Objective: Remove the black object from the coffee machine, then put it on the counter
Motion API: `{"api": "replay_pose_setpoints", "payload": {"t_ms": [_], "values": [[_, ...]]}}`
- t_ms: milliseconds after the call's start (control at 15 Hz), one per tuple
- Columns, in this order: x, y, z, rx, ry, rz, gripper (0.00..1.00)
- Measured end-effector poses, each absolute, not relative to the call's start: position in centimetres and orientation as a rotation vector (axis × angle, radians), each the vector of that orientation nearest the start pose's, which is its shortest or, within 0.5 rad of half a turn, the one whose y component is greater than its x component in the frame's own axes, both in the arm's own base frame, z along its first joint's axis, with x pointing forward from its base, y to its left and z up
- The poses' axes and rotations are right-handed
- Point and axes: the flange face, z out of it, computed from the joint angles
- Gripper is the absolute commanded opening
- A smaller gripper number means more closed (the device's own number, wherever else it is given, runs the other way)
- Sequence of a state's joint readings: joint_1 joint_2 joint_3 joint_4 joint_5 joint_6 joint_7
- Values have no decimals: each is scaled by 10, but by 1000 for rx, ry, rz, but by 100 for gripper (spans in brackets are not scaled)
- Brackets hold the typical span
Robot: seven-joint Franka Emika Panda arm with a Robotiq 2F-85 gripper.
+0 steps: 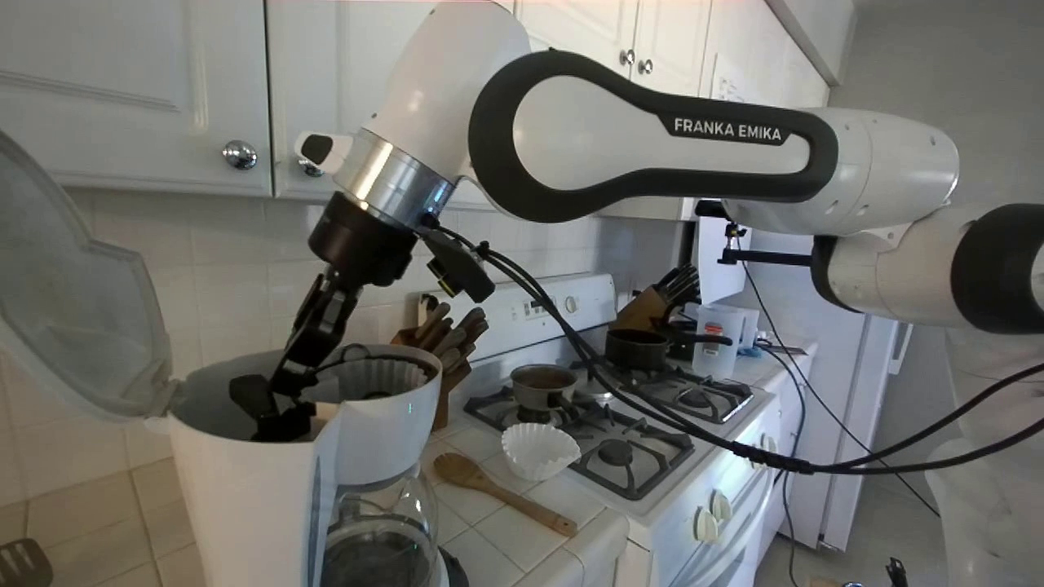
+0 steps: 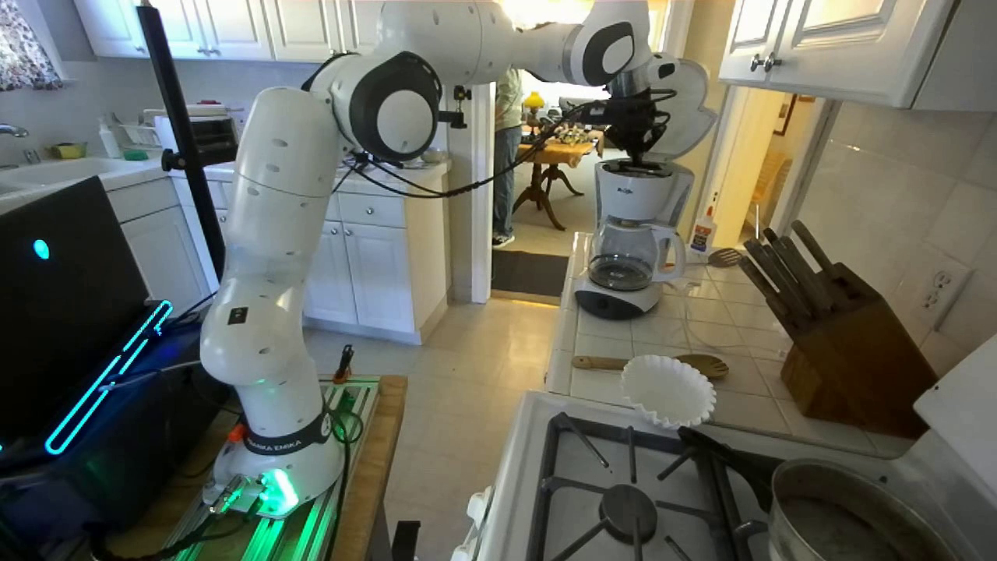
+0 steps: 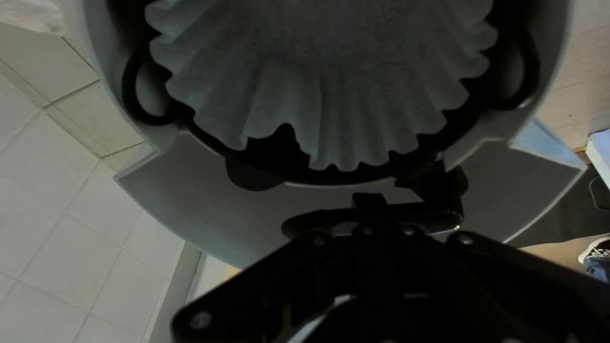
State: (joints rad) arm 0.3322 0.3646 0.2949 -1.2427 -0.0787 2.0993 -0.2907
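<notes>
The white coffee machine (image 1: 236, 497) stands on the tiled counter (image 2: 662, 335) with its top open. It also shows in an exterior view (image 2: 632, 195). In the wrist view a black bar-shaped object (image 3: 429, 220) lies across the grey inner top, in front of the black filter basket (image 3: 329, 178), which holds a white paper filter (image 3: 362, 100). The black object also shows in an exterior view (image 1: 251, 397). My gripper (image 3: 371, 205) reaches down into the machine top. Its fingers are drawn together at the bar's middle; dark on dark hides the exact contact.
The machine's lid (image 1: 81, 318) stands open beside the arm. The glass carafe (image 1: 383, 530) sits below the basket. A loose paper filter (image 2: 668, 389), wooden spoon (image 1: 506, 493), knife block (image 2: 857, 358) and stove (image 1: 616, 452) with pots are nearby. Cabinets (image 1: 122, 90) hang behind.
</notes>
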Motion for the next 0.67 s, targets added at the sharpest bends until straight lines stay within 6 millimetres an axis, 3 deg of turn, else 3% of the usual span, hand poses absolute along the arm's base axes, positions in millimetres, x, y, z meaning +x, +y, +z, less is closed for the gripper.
{"api": "replay_pose_setpoints", "payload": {"t_ms": [333,667], "values": [[594,369,627,-2675,-1287,-707,0],[587,346,650,-2683,-1357,-677,0]]}}
